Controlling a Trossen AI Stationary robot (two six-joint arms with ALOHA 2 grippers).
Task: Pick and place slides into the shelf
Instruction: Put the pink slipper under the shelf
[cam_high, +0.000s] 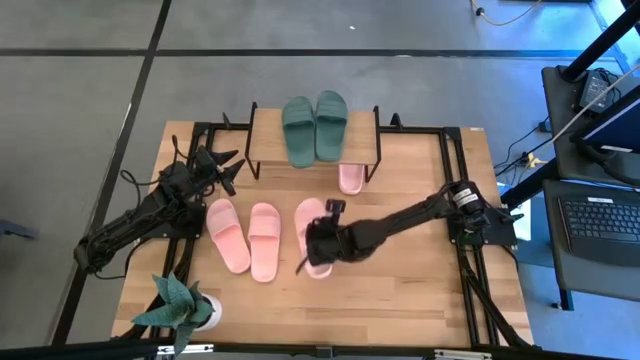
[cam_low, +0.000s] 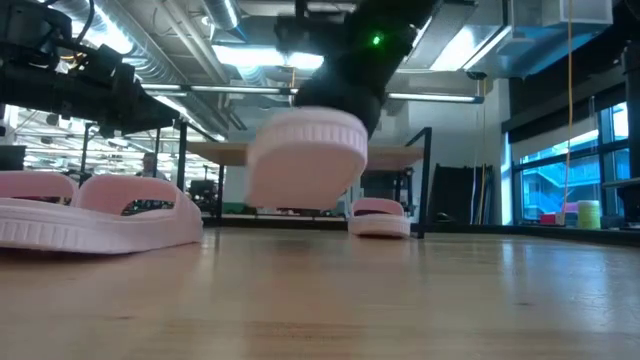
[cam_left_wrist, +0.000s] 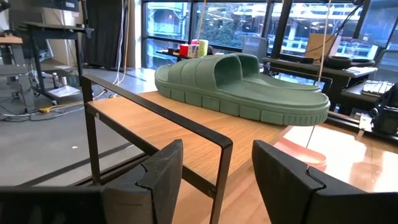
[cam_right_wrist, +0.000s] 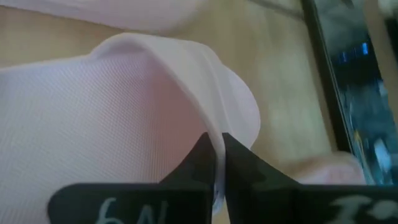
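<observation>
Right hand (cam_high: 318, 248) pinching pink slide (cam_high: 312, 232) strap; slide lifted, long axis toward shelf (cam_high: 313, 152). Left hand (cam_left_wrist: 214, 177) spread.

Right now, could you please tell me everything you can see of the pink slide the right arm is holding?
The held pink slide is one piece of light pink, rubbery-looking material with a wide strap and a ribbed sole edge. The right gripper has its fingers shut on the strap's thin edge. In the low view the slide hangs tilted, clear of the tabletop. From above it sits right of two pink slides, in front of the shelf.
</observation>
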